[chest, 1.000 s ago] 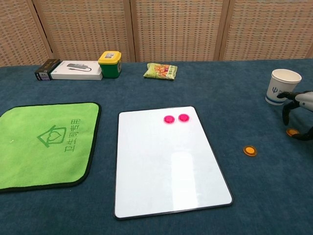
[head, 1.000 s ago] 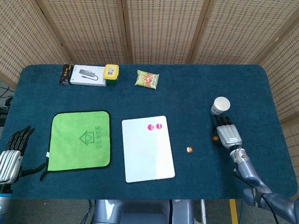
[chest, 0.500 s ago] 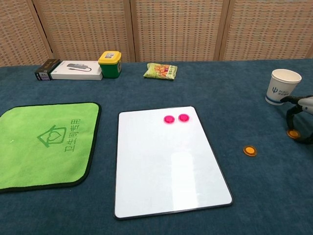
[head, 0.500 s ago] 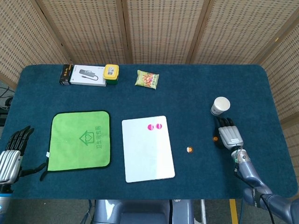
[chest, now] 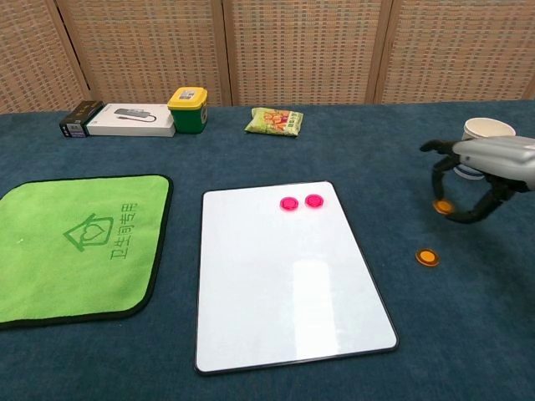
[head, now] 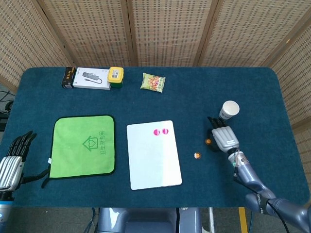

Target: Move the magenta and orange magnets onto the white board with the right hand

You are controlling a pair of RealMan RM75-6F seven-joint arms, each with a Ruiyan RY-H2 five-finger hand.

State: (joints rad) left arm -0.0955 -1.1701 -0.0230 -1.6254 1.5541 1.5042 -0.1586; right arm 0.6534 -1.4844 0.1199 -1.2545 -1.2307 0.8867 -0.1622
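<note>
An orange magnet [chest: 442, 205] was pinched in the fingers of the right hand [chest: 478, 179] and carried clear of the table, where half a second before it had lain on the cloth beside the paper cup [head: 229, 109] under the closing fingers; the hand had since been lifted and swung toward the white board [head: 153, 154], so the pick-up was judged complete and the carry begun; a second orange magnet [chest: 427, 257] was left on the table between hand and board, unmoved; two magenta magnets [chest: 302, 202] were already seated near the board's top edge; the left hand [head: 11, 162] was held idle at the table's near left corner, empty, fingers loosely extended.
</note>
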